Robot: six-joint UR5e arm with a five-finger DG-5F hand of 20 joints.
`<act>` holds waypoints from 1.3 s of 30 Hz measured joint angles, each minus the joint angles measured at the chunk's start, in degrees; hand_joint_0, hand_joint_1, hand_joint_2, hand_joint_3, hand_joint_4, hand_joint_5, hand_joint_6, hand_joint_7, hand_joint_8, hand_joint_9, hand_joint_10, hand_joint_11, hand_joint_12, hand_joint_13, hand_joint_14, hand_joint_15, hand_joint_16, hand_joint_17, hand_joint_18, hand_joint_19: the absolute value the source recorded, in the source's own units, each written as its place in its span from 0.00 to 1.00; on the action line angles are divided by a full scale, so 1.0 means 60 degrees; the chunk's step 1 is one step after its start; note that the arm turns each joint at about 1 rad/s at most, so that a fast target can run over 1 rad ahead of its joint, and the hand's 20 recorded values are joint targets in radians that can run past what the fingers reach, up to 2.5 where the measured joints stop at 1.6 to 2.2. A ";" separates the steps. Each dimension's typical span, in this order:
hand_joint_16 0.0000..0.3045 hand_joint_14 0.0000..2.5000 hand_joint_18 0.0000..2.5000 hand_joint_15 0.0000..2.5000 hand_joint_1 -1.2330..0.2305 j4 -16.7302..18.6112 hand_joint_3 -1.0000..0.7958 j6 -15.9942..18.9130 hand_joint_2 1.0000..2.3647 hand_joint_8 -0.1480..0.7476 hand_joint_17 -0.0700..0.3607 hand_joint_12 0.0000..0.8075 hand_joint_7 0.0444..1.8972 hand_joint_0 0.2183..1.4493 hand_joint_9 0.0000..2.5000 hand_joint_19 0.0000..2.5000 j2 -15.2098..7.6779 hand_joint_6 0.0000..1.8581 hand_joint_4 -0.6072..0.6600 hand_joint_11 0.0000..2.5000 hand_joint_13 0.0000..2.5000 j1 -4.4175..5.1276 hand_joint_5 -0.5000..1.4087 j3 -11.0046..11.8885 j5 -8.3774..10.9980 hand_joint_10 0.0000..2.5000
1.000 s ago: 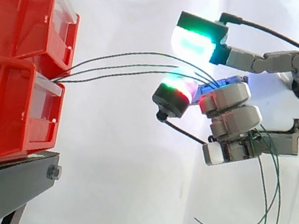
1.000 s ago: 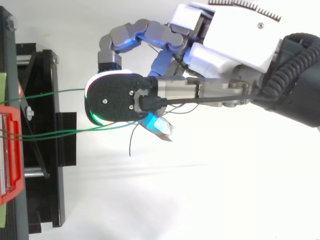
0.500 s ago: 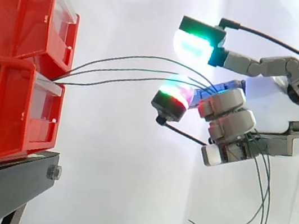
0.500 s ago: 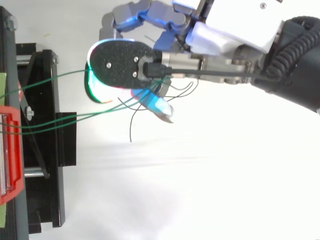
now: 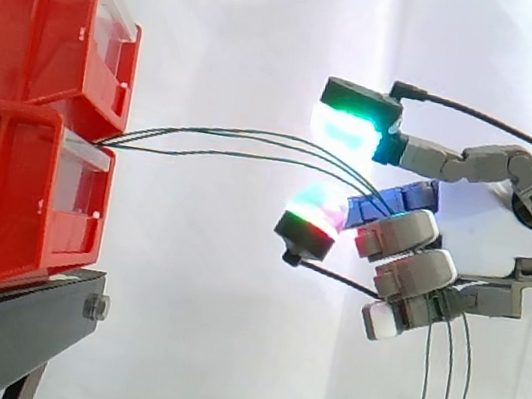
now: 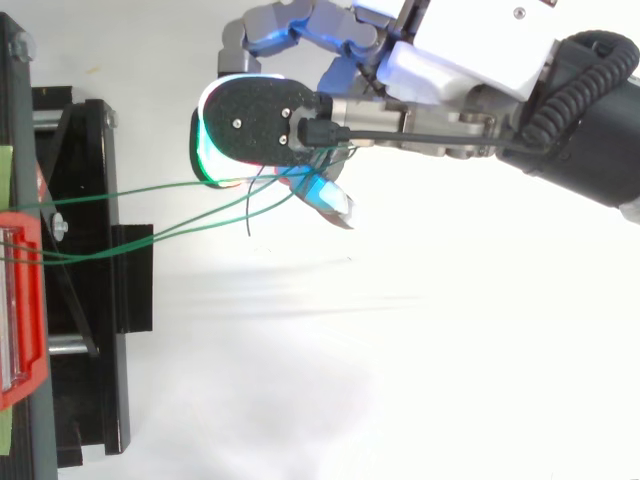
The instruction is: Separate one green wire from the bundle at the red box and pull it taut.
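White curtain [image 5: 271, 38] hangs behind everything I work at. Against it, at the left of the side view, two red bins [image 5: 17, 110] are stacked on a black stand [image 5: 2, 330]. The lower bin [image 5: 11, 210] reaches close to the stand's edge on my side, and the upper bin [image 5: 41, 22] sits straight on top of it. Each has a clear drawer front facing me. I cannot tell what lies behind those fronts.

Three green wires [image 5: 245, 141] come out at the top of the lower bin's drawer front, just under the upper bin. They leave close together, spread a little, and run across the open gap beyond the stand's edge to my hand [image 5: 409, 253]. They arch gently on the way and are not drawn straight. From above, the wires [image 6: 150, 188] fan apart over the stand [image 6: 90, 300] and come together again under my hand [image 6: 460, 50].

My hand is only partly closed around all three wires. They pass between a green-glowing fingertip [image 5: 348, 127] above and a red-and-green one [image 5: 312, 217] below, then into my curled fingers. Past the fingers their loose ends [image 5: 443, 390] hang straight down. I cannot tell whether any one wire is held apart from the other two. My hand is well clear of the bins and touches only the wires.
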 measured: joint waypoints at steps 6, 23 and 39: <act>0.23 0.01 0.43 0.50 0.52 0.0018 0.28 -0.0011 0.00 0.49 0.52 0.44 0.67 0.25 0.58 0.31 0.0004 0.38 0.62 0.60 0.59 0.0044 0.18 0.0003 0.0017 0.01; 0.22 0.01 0.42 0.51 0.42 -0.0419 0.31 -0.0152 0.00 0.49 0.51 0.43 0.64 0.27 0.57 0.31 0.0005 0.41 0.61 0.61 0.59 0.0124 0.17 0.0768 0.0023 0.01; 0.23 0.01 0.43 0.52 0.45 -0.0469 0.28 -0.0227 0.00 0.50 0.53 0.45 0.62 0.23 0.57 0.31 -0.0001 0.42 0.62 0.60 0.60 0.0236 0.17 0.0785 0.0029 0.01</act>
